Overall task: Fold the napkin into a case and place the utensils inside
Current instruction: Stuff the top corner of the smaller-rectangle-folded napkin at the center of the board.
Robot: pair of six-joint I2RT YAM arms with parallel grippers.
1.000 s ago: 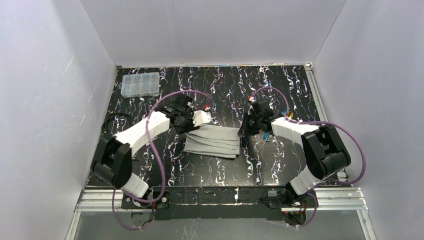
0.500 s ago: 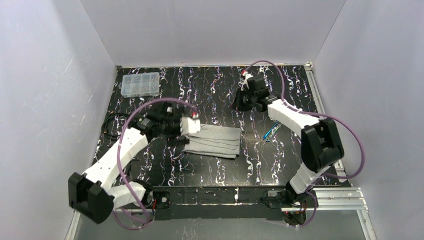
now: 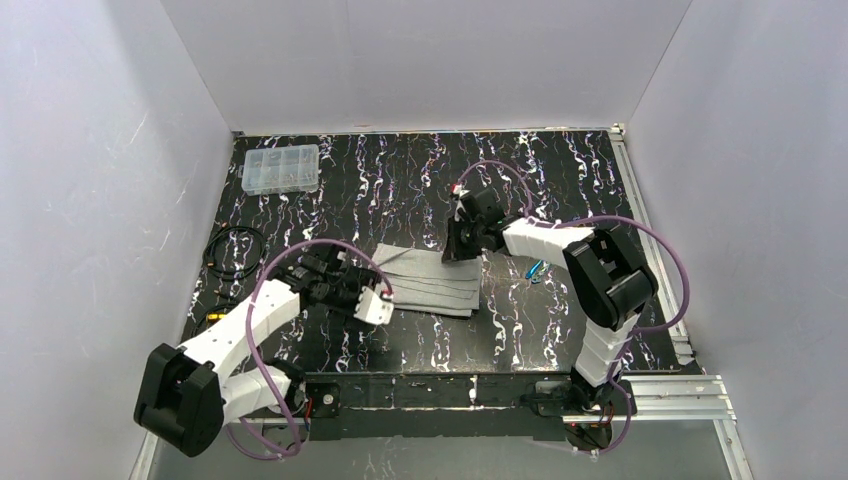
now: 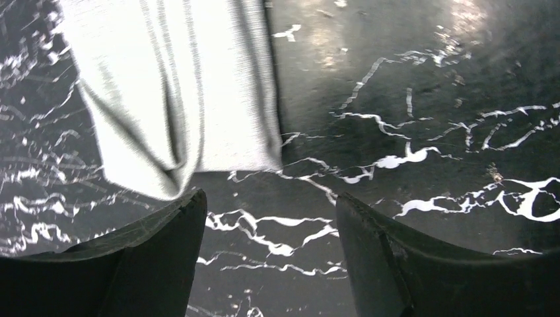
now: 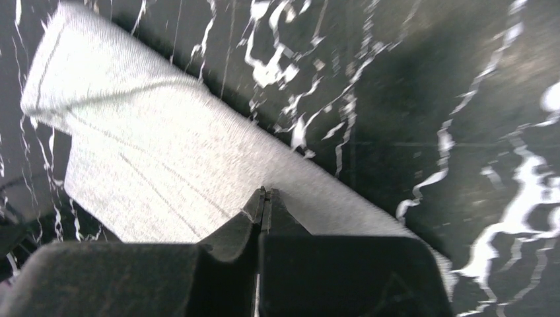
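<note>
While I am watching from above, the napkin (image 3: pixel 428 279) is lying as a flat, layered grey rectangle near the middle of the black marbled surface (image 3: pixel 400 180). Its folds are showing as stepped edges along its length.

The left tool (image 3: pixel 380 302) is hovering at the near-left corner of the cloth. In its wrist view its two dark fingers (image 4: pixel 152 264) are standing well apart over bare surface, gripping nothing. The napkin's corner is lying just beyond the left finger, and I am seeing no contact between them.

The right tool (image 3: pixel 463 245) is sitting at the far-right corner of the napkin. In its wrist view the fingers (image 5: pixel 224 244) are pressing together with only a thin seam between them, and their tips are pointing down over the grey weave. I cannot tell whether any fold of cloth is caught in that seam.

The utensils (image 3: pixel 536 270) are lying on bare surface just to the right of the napkin, apart from it and beside the right forearm. I am making out only a blue piece clearly.

A clear compartment box (image 3: pixel 281 168) is sitting in the far-left corner, and a coiled black cable (image 3: pixel 235 250) is lying at the left edge. Purple cables (image 3: pixel 300 255) are looping over both arms.
</note>
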